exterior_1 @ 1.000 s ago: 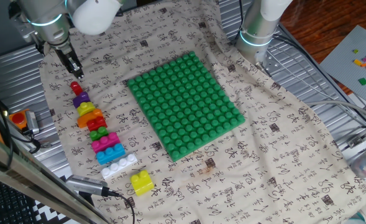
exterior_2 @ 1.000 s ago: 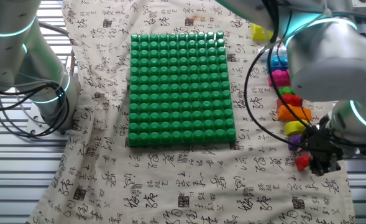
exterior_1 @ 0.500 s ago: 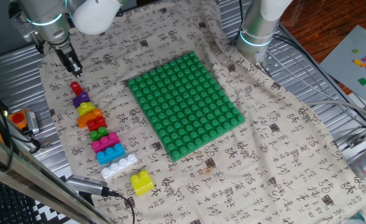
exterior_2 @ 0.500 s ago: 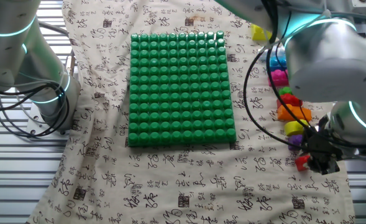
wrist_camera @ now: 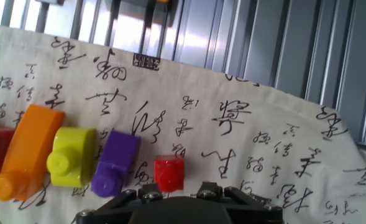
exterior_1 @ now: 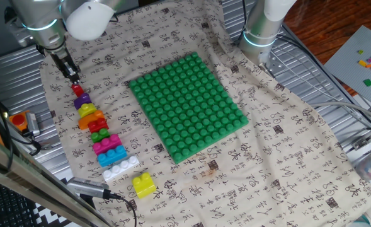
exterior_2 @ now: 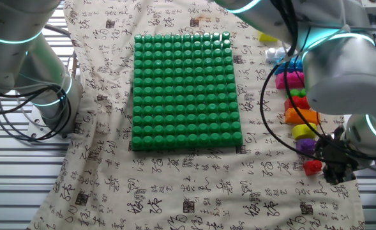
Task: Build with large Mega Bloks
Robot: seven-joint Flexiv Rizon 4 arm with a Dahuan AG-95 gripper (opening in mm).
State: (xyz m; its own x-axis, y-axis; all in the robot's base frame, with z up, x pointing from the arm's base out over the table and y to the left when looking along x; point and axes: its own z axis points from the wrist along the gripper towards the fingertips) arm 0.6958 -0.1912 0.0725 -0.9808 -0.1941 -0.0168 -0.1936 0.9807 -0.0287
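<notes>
Seemingly, the gripper (exterior_1: 72, 76), its opening unclear, hovered by the red brick (exterior_1: 77, 91), needing to descend to grasp it.

A: Both fixed views are bright and evenly lit, and shadows on the printed cloth (exterior_1: 279, 157) stay soft and short.

B: Any glare?

A: Small highlights sit on the studs of the green baseplate (exterior_1: 188, 104) and on the glossy arm shell (exterior_2: 344, 70). Cyan light rings glow on the arm joints.

B: And the hand view?

A: Daylight-bright. The metal slats (wrist_camera: 245, 37) behind the cloth shine with pale streaks. The red brick (wrist_camera: 169, 173) and purple brick (wrist_camera: 115, 162) look slightly soft. The end effector (wrist_camera: 179, 202) at the bottom edge is dark and blurred, too close to focus.
</notes>
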